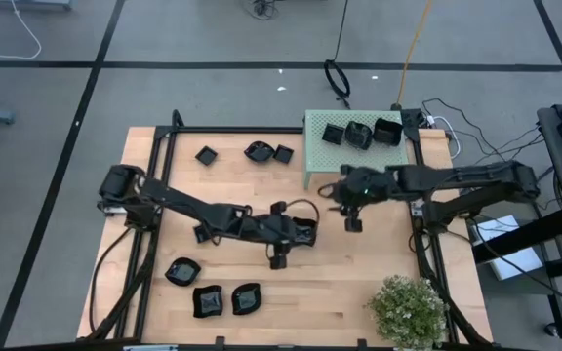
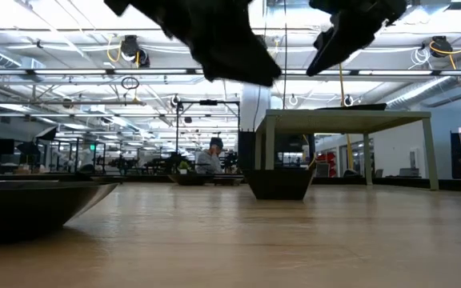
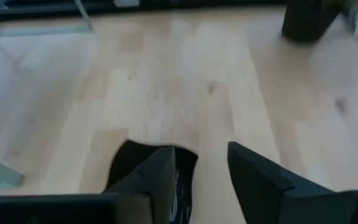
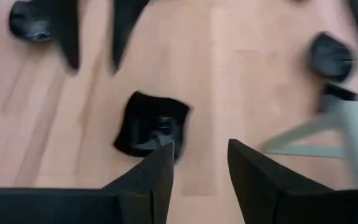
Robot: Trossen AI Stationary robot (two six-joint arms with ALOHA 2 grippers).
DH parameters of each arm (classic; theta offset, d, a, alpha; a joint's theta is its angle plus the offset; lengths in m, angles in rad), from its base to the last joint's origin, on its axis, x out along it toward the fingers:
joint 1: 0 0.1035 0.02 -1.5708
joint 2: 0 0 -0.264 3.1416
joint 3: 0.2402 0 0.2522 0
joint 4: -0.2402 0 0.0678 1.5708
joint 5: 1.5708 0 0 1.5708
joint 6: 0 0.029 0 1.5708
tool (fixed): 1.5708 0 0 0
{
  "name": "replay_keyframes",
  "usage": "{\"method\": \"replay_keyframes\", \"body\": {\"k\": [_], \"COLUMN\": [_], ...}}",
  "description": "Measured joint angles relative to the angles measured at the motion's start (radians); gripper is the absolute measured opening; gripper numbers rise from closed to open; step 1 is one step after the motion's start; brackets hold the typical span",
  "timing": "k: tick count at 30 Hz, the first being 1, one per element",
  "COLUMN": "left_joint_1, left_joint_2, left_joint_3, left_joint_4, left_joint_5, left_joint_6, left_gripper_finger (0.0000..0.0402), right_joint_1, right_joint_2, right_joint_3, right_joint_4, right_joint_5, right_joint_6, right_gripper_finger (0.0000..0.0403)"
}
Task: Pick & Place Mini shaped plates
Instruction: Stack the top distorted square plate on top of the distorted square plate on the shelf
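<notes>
A square black mini plate (image 4: 149, 124) lies flat on the wooden table near its middle (image 1: 308, 234). My left gripper (image 1: 296, 229) hangs open well above it. In the left wrist view the plate (image 3: 132, 163) shows behind one finger, not between the two. My right gripper (image 1: 330, 193) is open too. It slants down toward the plate from the table's right, and its fingertips (image 4: 163, 158) are short of the plate. Three more mini plates (image 1: 359, 134) sit on top of the pale green box (image 1: 315, 161).
Three black plates (image 1: 258, 151) lie near the table's far edge and three (image 1: 207, 300) near its front left. The green box stands at the far right. A potted plant (image 1: 408, 307) is at the front right corner. Bare wood lies between the arms and the plant.
</notes>
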Motion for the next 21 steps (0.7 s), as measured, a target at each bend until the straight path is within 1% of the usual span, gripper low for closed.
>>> {"method": "replay_keyframes", "body": {"k": [3,6,9,13,16,21], "left_joint_1": [0.000,0.000,0.000,-0.002,-0.009,-0.026], "left_joint_2": [-0.081,-0.160,-0.230,-0.297,-0.334,-0.356], "left_joint_3": [0.000,0.000,0.000,0.001,0.000,0.000], "left_joint_4": [-0.073,-0.144,-0.172,-0.168,-0.170,-0.147], "left_joint_5": [0.000,0.000,0.000,0.000,0.000,0.001], "left_joint_6": [-0.053,-0.155,-0.266,-0.383,-0.441,-0.467], "left_gripper_finger": [0.0174,0.0181,0.0182,0.0182,0.0182,0.0182], "right_joint_1": [0.052,0.103,0.151,0.198,0.223,0.242], "right_joint_2": [0.050,0.095,0.142,0.224,0.312,0.432], "right_joint_3": [-0.044,-0.099,-0.150,-0.213,-0.233,-0.235], "right_joint_4": [0.105,0.232,0.389,0.609,0.742,0.845], "right_joint_5": [-0.004,-0.037,-0.072,-0.076,-0.043,0.077], "right_joint_6": [0.005,0.006,0.007,0.012,0.060,0.042], "right_gripper_finger": [0.0139,0.0133,0.0130,0.0129,0.0138,0.0166]}}
